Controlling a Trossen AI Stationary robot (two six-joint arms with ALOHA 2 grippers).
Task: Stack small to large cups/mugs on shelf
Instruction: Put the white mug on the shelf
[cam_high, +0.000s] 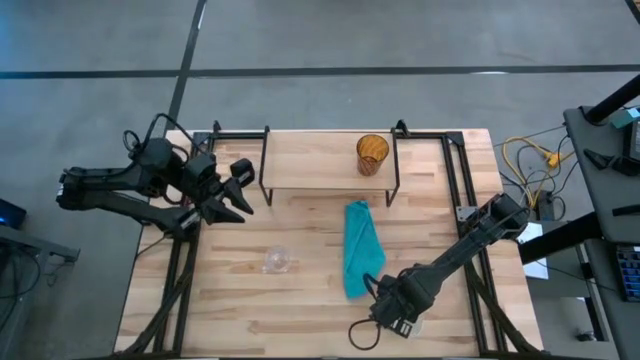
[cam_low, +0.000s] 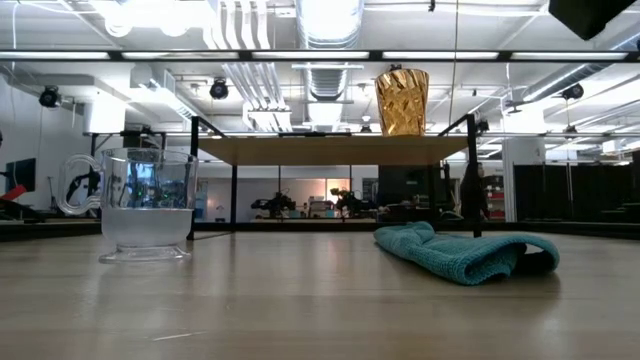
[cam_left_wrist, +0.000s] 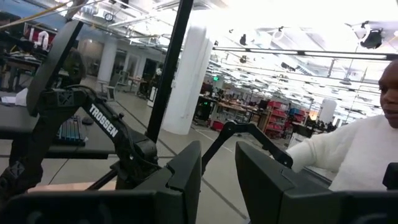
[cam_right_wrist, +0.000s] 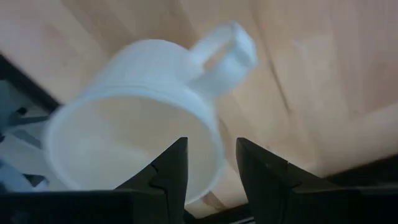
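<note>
The white mug (cam_right_wrist: 143, 118) is the thing to worry about here: it's at the near edge of the counter (cam_high: 300, 310), standing upright from what the right wrist view shows, mouth toward the camera and handle sticking out. The right gripper (cam_right_wrist: 211, 158) has its fingers straddling the rim wall, a gap visible between them, so I'd say not clamped yet. Ceramic means stiff, a bit heavy and slick glazed, so pinching the wall just beside the handle seems smarter than grabbing the handle loop, which could swing. Chips if dropped too. The small clear glass (cam_high: 277, 260) stands upright on the counter toward the left, light but slippery and fragile; probably best taken by the rim wall as well. The amber textured cup (cam_high: 372, 154) already stands on the shelf (cam_high: 300, 170) toward its right end, and its ribbing should give decent grip. A teal cloth (cam_high: 362, 250) lies crumpled mid-counter between the glass and the mug. The left gripper (cam_high: 240, 192) hangs off by the shelf's left end, fingers apart, holding nothing.
</note>
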